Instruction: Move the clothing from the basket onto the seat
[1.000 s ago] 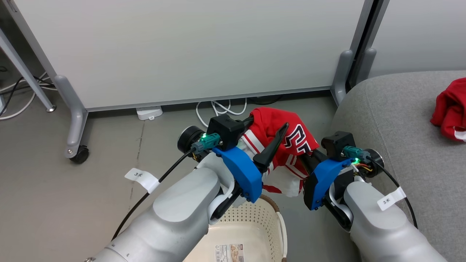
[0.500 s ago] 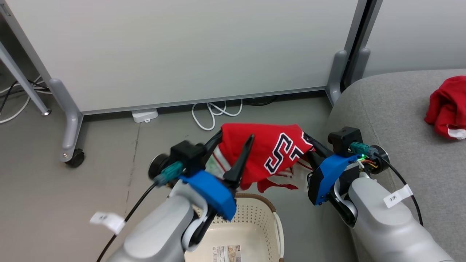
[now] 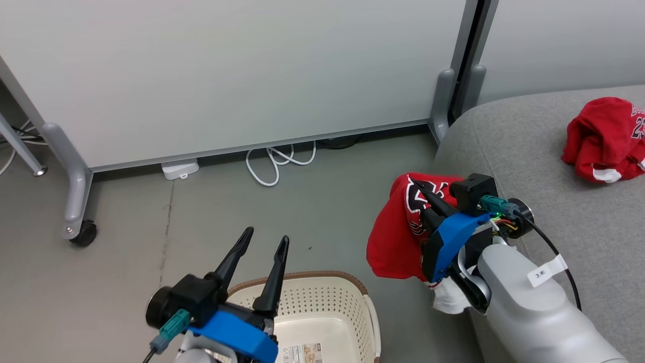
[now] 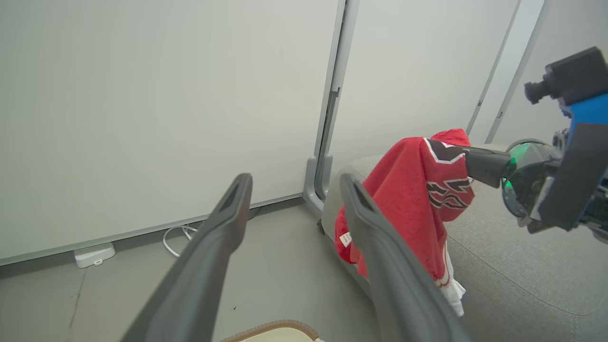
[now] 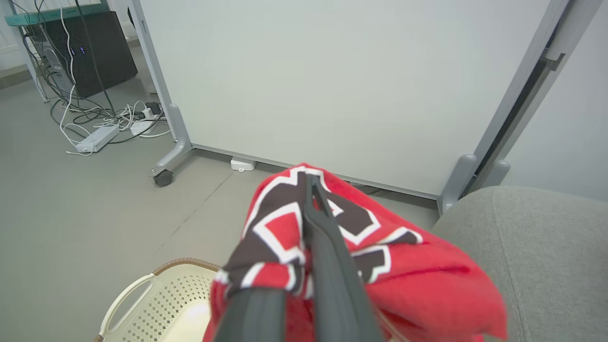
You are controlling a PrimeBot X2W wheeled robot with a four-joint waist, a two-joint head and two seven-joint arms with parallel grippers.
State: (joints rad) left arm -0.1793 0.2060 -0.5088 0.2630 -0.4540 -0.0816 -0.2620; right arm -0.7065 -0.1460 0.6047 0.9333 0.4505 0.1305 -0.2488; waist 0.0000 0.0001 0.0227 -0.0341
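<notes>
Right end effector [image 3: 419, 186] pinches soft red jersey garment [image 3: 395, 242] just left of grey fabric seat [image 3: 509, 146].
Held raised, probably to clear the seat's edge; left end effector [image 3: 267, 233] spread, empty, over cream perforated plastic basket [image 3: 327, 297].

the basket [image 3: 327, 297] is cut off by the bottom edge of my head view, and the label [image 3: 302, 351] on its floor is too small for me to read. in the right wrist view the red jersey [image 5: 418, 280] buries most of one finger of the right gripper [image 5: 308, 199]. a second jersey [image 3: 599, 136] is cropped at the right edge of the head view, its print partly cut away.
</notes>
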